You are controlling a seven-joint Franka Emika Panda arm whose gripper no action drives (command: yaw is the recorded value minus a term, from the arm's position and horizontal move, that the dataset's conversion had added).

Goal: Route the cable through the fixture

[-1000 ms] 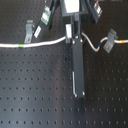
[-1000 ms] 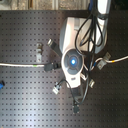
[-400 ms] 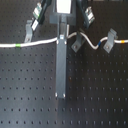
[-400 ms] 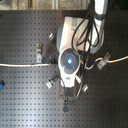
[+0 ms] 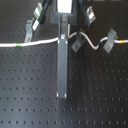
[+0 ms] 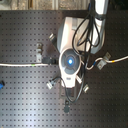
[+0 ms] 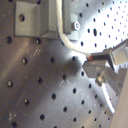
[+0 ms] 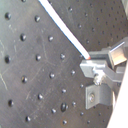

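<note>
One white cable (image 5: 35, 44) and three grey clips (image 5: 75, 42) on the breadboard.

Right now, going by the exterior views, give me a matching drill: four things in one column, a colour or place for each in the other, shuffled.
Things:
1. cable
2. green band
3. board
4. round light on the arm, in the second exterior view

Colour or place:
A. black, dotted with holes
B. glowing blue
C. white, running across the board from side to side
D. on the cable, toward the first exterior view's left

Pairs: 1-C, 2-D, 3-A, 4-B
</note>
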